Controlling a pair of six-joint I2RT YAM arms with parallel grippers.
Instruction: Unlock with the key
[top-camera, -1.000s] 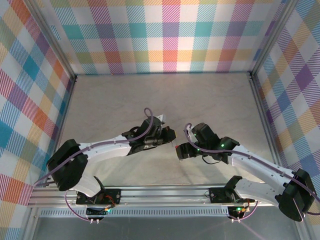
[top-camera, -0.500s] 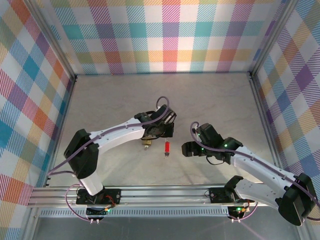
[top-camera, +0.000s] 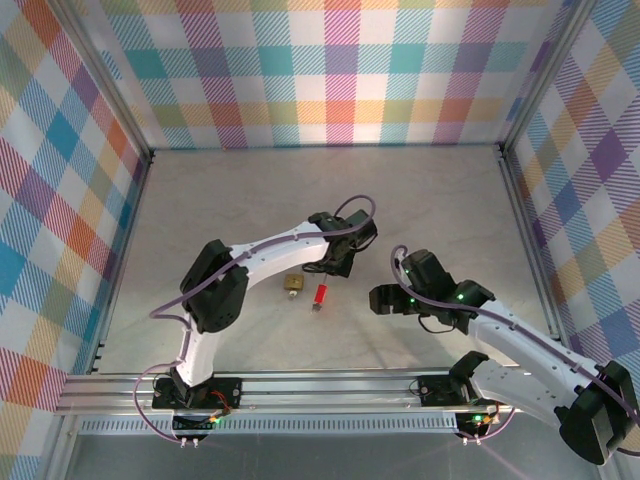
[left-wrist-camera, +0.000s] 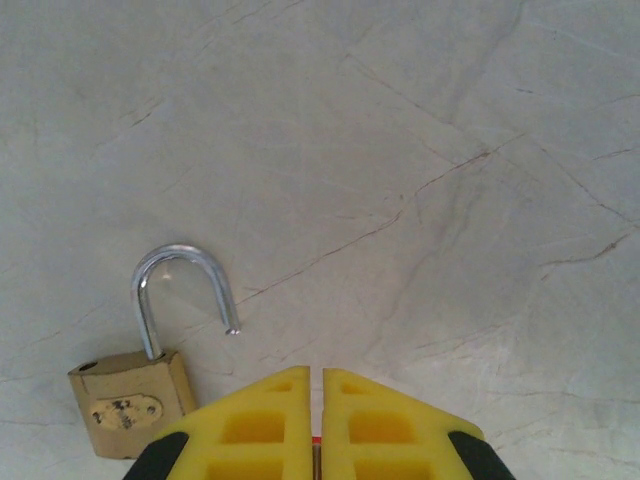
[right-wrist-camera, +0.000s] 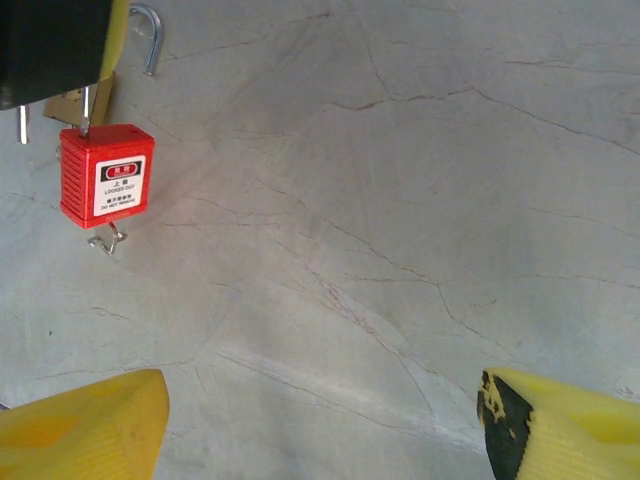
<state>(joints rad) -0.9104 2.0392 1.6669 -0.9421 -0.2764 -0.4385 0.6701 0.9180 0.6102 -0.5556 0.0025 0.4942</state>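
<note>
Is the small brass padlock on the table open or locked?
Open. The small brass padlock has its silver shackle raised, one end free of the body.

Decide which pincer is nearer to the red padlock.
Left. The left pincer, shut, sits right at the shackle end of the red padlock; the right pincer, open, stands apart, with bare table between.

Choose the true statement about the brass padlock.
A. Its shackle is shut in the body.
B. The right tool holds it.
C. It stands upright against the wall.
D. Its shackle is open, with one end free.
D: in the left wrist view the brass padlock lies on the table and one end of its shackle is out of the body.
</note>
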